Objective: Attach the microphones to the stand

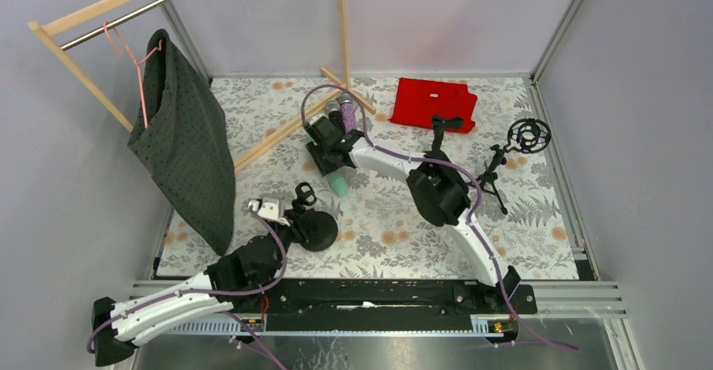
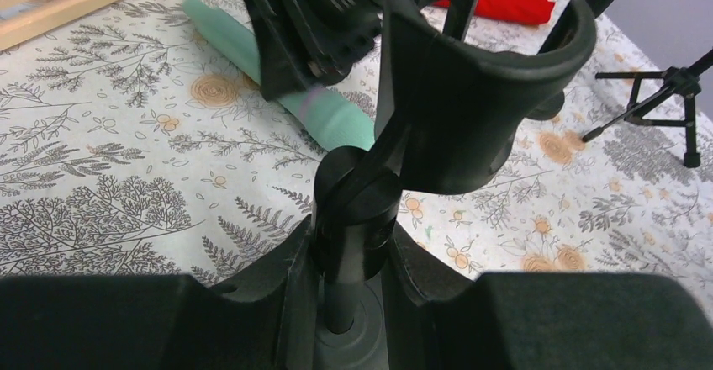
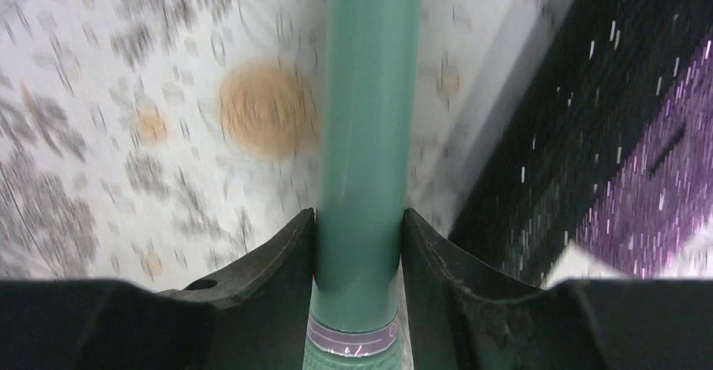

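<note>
The left arm (image 1: 160,309) and right arm (image 1: 472,248) wear white shells between bulky black joints, with lilac cables (image 1: 284,252) looped alongside. The left pincer (image 2: 353,261) and right pincer (image 3: 357,248) have matte black, scuffed fingers (image 3: 437,286). Their black bases (image 1: 504,296) sit at six o'clock.

Soft, even light is coming down from above in the top view, casting only faint shadows on the desk (image 1: 387,219) and keeping that picture sharp. In the right wrist view motion blur is smearing the desk's floral print into streaks while the mint-green microphone (image 3: 366,134) is showing fairly crisp. In the left wrist view the near foreground is sinking into soft, unlit black.
</note>
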### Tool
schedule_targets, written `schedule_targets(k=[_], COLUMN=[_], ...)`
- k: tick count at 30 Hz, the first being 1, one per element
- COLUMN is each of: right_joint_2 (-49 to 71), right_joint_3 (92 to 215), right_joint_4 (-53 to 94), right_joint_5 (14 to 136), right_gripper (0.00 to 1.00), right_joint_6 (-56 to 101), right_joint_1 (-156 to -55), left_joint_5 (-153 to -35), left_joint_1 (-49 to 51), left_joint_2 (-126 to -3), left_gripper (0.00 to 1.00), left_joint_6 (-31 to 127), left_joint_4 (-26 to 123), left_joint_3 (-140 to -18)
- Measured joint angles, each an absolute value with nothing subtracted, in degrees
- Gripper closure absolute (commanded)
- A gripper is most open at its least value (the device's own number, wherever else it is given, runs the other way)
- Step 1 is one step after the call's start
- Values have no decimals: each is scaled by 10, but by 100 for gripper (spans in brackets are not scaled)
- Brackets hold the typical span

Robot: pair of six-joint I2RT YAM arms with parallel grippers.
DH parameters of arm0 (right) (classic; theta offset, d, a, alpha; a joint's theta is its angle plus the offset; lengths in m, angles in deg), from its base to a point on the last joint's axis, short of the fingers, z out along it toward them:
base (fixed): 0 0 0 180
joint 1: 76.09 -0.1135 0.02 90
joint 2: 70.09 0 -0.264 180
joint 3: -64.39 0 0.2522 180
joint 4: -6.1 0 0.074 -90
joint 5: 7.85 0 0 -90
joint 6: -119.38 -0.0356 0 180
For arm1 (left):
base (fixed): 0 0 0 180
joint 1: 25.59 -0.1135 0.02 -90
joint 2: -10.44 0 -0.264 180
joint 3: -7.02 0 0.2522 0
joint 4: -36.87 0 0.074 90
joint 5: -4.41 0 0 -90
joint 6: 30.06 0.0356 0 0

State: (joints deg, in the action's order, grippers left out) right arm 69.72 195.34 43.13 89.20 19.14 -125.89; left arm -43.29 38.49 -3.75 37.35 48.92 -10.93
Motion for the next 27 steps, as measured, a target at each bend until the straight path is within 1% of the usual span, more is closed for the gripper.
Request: schedule_targets(k=[5,8,13,18,21,27], right_joint_2=[600,522,382,248,223,222], right_joint_3=[1812,1724,1603,1462,1414,1325], right_joint_4=[432,429,412,388,389,384], right_joint_5=[891,888,879,854,839,814], right_gripper=[72,72,69,72,73,73], right_joint_6=[188,186,184,184,187,182], right_joint_1=[-1268,-1271,-1279,-1281,-1282,-1282], left_joint_5=[-429,-429,-432,-434,-436,-438], left_joint_1=[385,385,385,384,385,384], left_joint_2=[-11,-22,-51,-50,-50,-54], left_gripper=[100,100,100,100,100,100], left_joint_6=[374,374,374,375,376,376], left_joint_4=[498,497,495,495,495,492], left_joint_3=[-106,-106,-106,-106,-106,-106])
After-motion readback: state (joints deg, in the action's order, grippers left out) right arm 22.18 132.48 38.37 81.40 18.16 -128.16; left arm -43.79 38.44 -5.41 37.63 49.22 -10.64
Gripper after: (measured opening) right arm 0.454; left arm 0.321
